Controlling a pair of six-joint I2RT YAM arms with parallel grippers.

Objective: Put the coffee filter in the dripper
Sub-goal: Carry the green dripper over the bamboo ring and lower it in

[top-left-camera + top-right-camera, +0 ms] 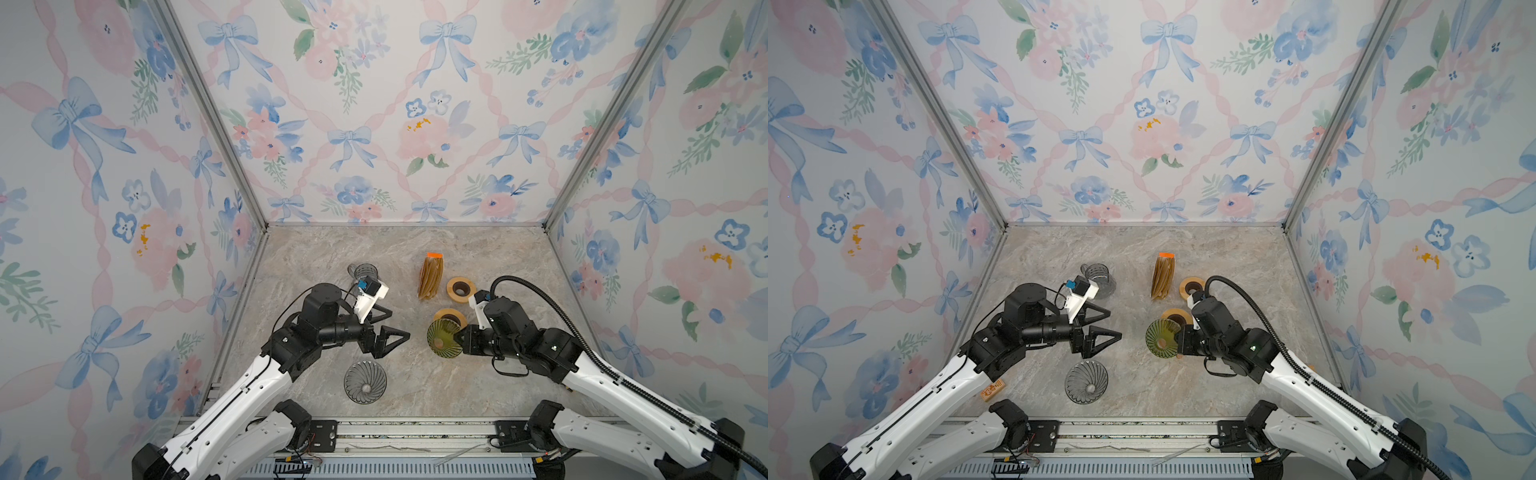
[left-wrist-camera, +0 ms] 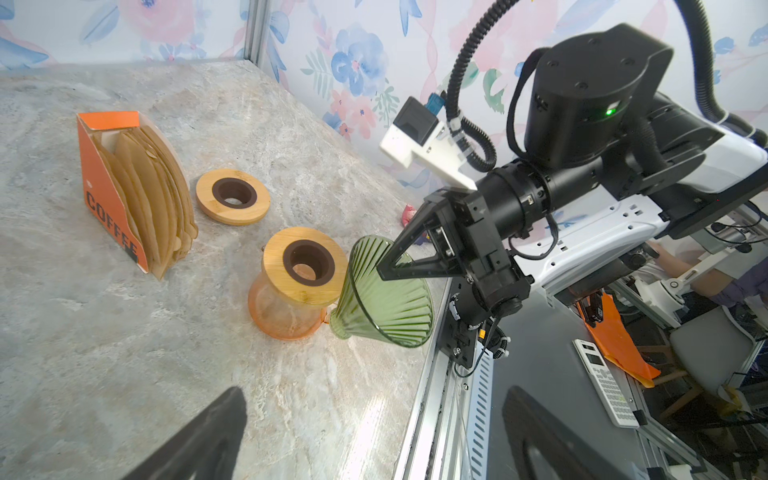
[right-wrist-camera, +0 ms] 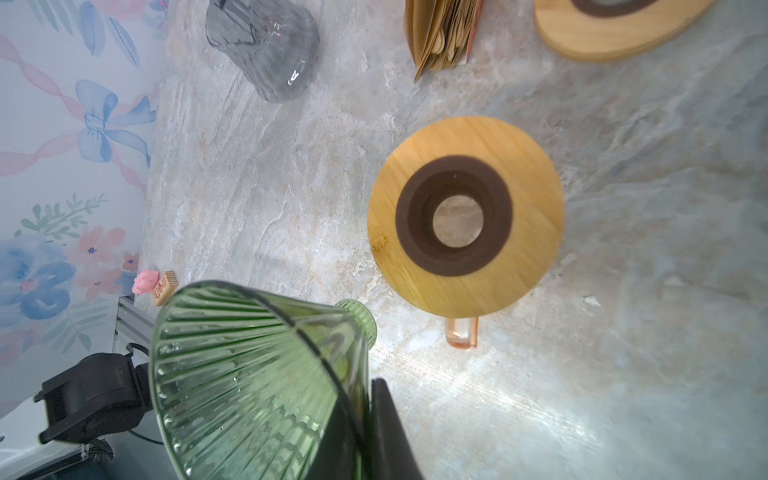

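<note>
In both top views the left gripper (image 1: 400,322) hangs left of centre over the marble table (image 1: 316,257), its jaws spread wide and empty. Right of centre, the right gripper (image 1: 459,334) is pinched narrow on the rim of the green dripper (image 1: 440,338), which is tipped on its side with its mouth facing up toward the camera. Above it, near mid-frame, the brown coffee filters (image 1: 430,278) stand in their orange box (image 1: 1166,254), beside a loose wooden ring (image 1: 460,286). A grey dripper (image 1: 1086,381) sits mouth up at lower centre. A grey carafe (image 1: 1096,272) stands above the left arm.

In the left wrist view, the right gripper (image 2: 388,266) clamps the green dripper (image 2: 386,307) with one finger inside the cone. The dripper's narrow end is just beside the orange carafe (image 2: 282,311), which carries a wooden lid (image 2: 305,264). The coffee filters (image 2: 153,195) are well apart from it.

In the right wrist view, the green dripper (image 3: 249,382) fills the foreground, its wall held against a dark finger (image 3: 386,432). The wooden lid (image 3: 465,216) lies just beyond its spout, and the coffee filters (image 3: 440,33) are farther off.
</note>
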